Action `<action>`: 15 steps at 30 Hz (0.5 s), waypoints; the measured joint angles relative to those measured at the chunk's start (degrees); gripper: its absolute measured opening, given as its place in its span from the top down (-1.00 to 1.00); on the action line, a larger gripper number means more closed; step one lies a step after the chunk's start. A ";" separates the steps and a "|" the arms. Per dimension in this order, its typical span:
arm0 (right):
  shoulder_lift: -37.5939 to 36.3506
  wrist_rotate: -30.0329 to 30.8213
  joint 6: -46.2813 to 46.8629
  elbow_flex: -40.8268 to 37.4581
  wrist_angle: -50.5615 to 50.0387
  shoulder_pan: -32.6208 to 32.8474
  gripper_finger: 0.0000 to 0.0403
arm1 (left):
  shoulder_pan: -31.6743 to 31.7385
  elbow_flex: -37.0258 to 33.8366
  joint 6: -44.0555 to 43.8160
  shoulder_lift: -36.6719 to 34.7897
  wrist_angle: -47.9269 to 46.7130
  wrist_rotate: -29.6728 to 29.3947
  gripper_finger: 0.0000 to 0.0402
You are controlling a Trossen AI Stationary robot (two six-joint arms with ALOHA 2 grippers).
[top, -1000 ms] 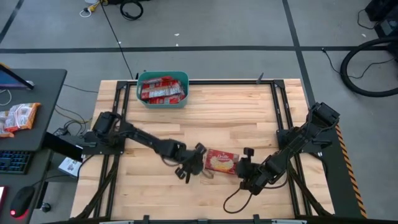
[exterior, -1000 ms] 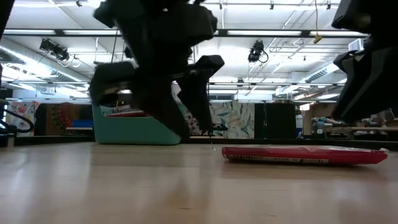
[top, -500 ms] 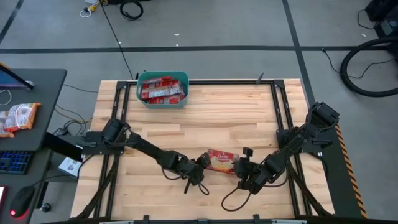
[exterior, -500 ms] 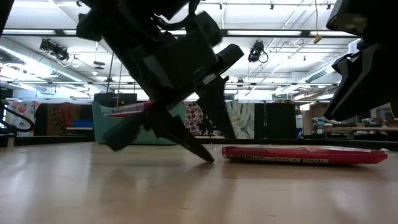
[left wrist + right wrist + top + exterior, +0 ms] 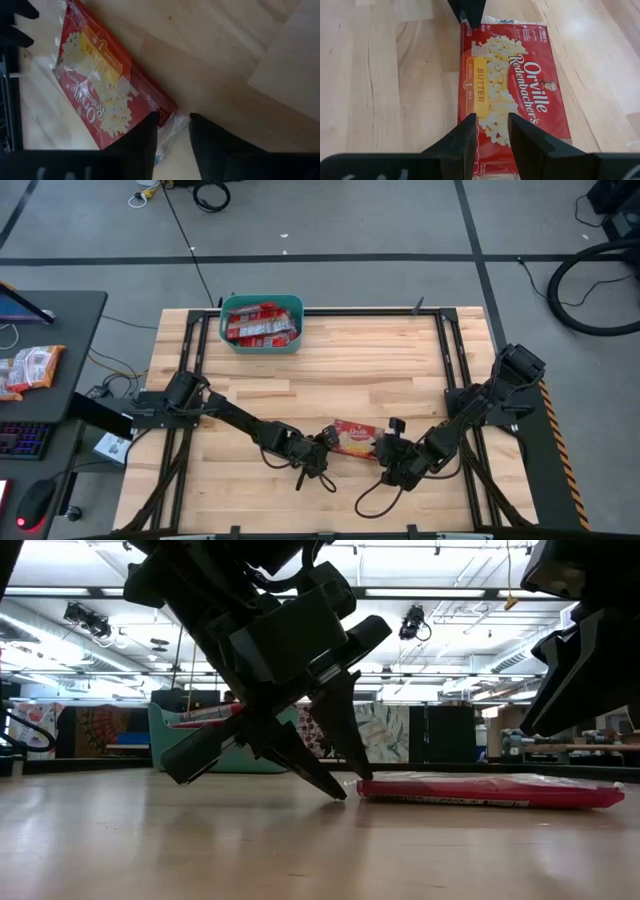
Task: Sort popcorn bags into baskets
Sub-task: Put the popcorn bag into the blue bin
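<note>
One red popcorn bag point(image 5: 357, 439) with a cream-yellow picture lies flat on the wooden table, near its front edge point(image 5: 490, 790). My left gripper point(image 5: 326, 446) is tipped down at the bag's left end and still part open. My right gripper point(image 5: 388, 448) hangs part open over the bag's right end point(image 5: 512, 95); the low view shows it above the bag, not touching. The teal basket point(image 5: 262, 348) stands at the table's far edge on the left, with several red bags point(image 5: 260, 323) inside. My left gripper has the bag's clear sealed edge point(image 5: 170, 131) at its left end between the two open fingers, not yet pinched. The fingers slant down from the table's left, and the lower fingertip point(image 5: 338, 793) rests on the table. The rest of the bag lies flat on the wood.
Bare wood stretches between the bag and the basket. A black cable point(image 5: 372, 502) loops on the table below my right arm. Metal frame rails point(image 5: 443, 350) run along both table sides. A side desk on the left holds orange-and-white packets point(image 5: 30, 367).
My left gripper moved right and toward the table's near edge to the bag's left end. It tipped down until one fingertip reached the table. Its fingers closed a little but are still part open at the bag's edge. It has kept still for the last half second.
</note>
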 joint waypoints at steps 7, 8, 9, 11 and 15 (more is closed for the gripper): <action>0.00 -0.05 0.01 -0.01 0.18 -0.02 0.42 | 0.00 0.00 -2.43 0.00 0.47 -1.03 0.78; 0.00 -0.05 0.02 0.01 0.19 -0.02 0.42 | 0.00 0.00 -3.39 0.00 0.59 -1.09 0.85; 0.00 -0.05 0.02 0.01 0.28 -0.02 0.42 | 0.02 0.00 -4.10 0.00 0.66 -1.11 0.92; 0.00 -0.15 0.00 -0.02 0.31 -0.02 0.42 | 0.04 0.00 -4.88 0.00 0.59 -1.11 0.96; -0.35 -2.83 -0.99 0.01 -0.45 -0.04 0.42 | 0.02 -0.11 -5.40 -2.28 -1.59 -1.09 0.97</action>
